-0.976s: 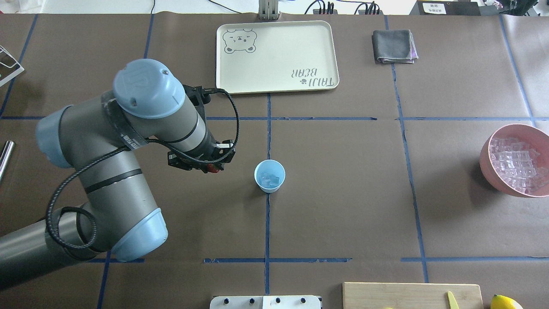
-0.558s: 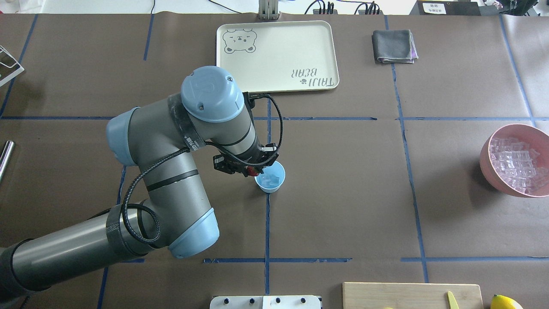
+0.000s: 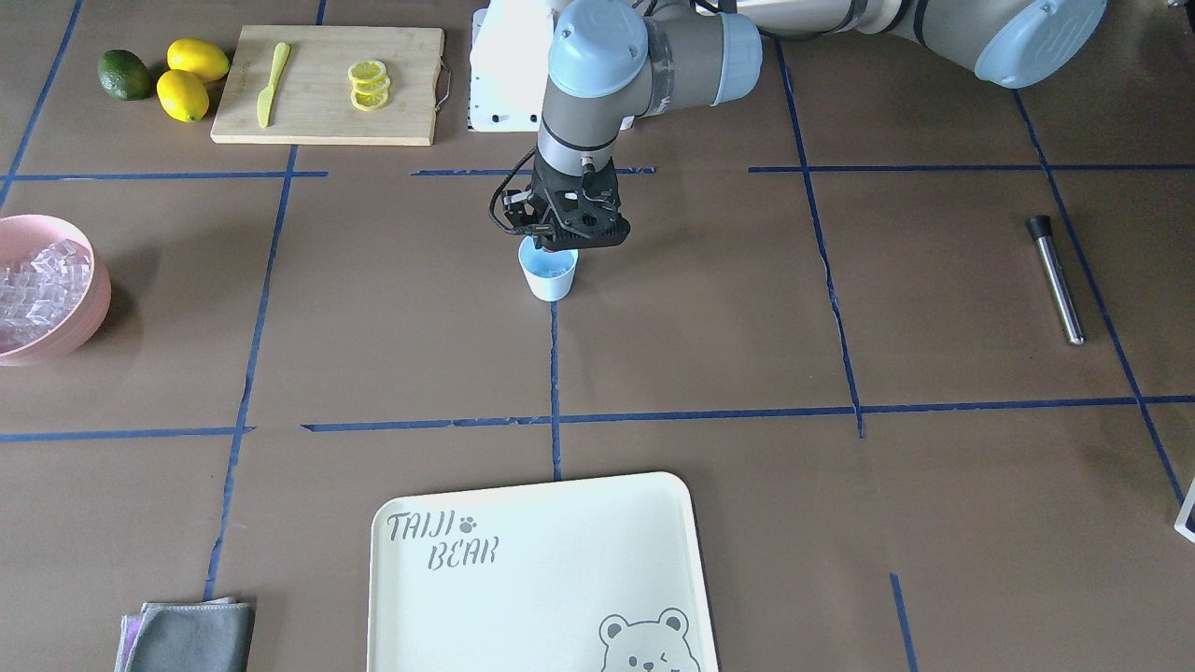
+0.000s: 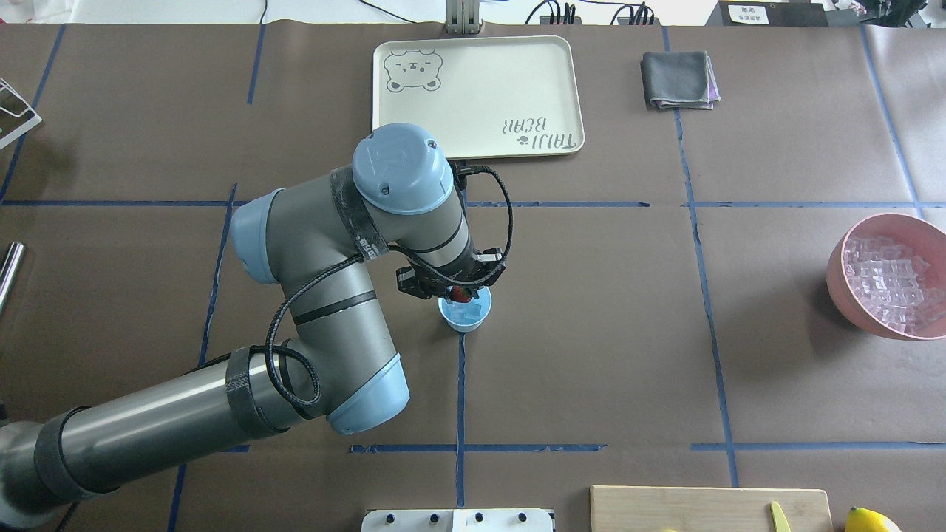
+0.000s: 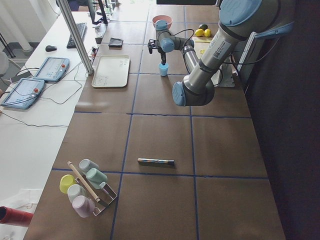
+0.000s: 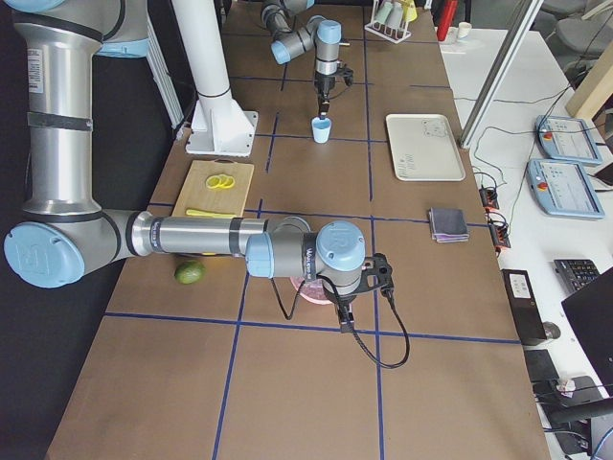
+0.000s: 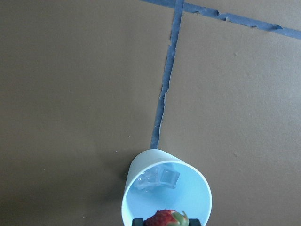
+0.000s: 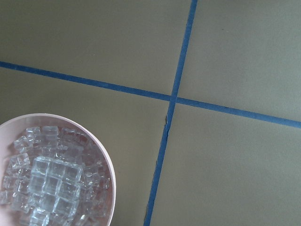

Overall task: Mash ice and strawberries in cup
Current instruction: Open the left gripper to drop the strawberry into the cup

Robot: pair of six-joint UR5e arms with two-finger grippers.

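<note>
- Brown papered table [image 4: 591, 332], blue tape lines.
- Clamped between the narrowed fingers of the left pincer [image 4: 460, 292]: strawberry [image 7: 163, 219]; cup [image 3: 549, 275] directly beneath, ice [image 7: 157, 179] inside.
- The right pincer [image 6: 345, 318] grips nothing.

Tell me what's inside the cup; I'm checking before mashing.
Ice cubes lie in the cup. The left gripper holds the strawberry over its opening, hiding part of the bottom.

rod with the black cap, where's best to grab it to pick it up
The rod lies flat on the table, long, thin and apart from everything else. So probably grip it mid-shaft from straight above, jaws closing across its thin width. The middle should balance, and both sides are free.
</note>
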